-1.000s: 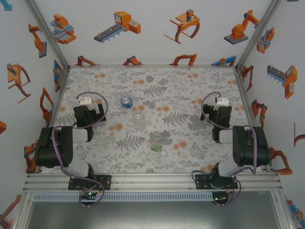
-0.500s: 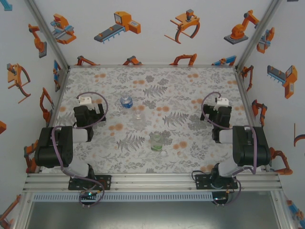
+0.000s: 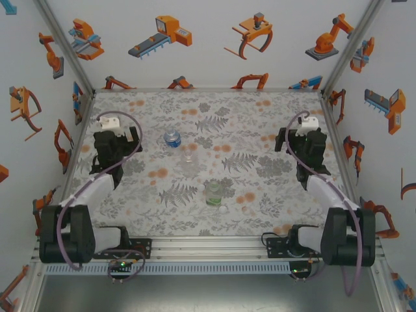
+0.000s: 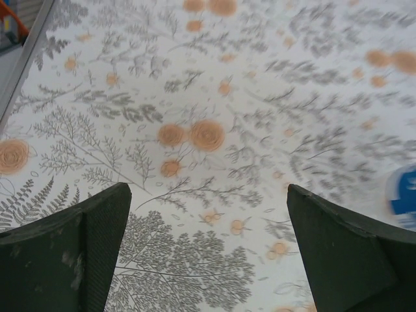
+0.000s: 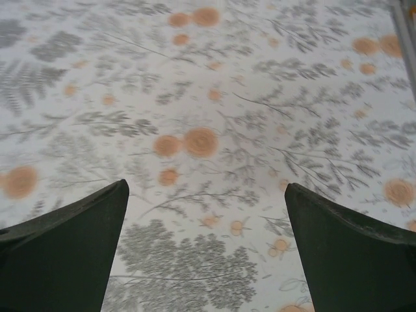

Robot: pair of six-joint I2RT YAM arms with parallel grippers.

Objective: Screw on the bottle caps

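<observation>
Table (image 3: 260,117), leaf-print cover. Three upright bottles run diagonally across mid-frame in the overhead view: blue-labelled bottle (image 3: 172,138) upper left, clear bottle (image 3: 188,158) centre, green bottle (image 3: 213,194) lower right. One loose cap (image 3: 223,209) lies just beside the green bottle. Whether any bottle already wears a cap is too small to tell; the screwing probably all remains. Left gripper (image 4: 208,188): jaws apart, empty, over bare cloth. Right gripper (image 5: 206,187): jaws apart, empty, well apart from the bottles.
</observation>
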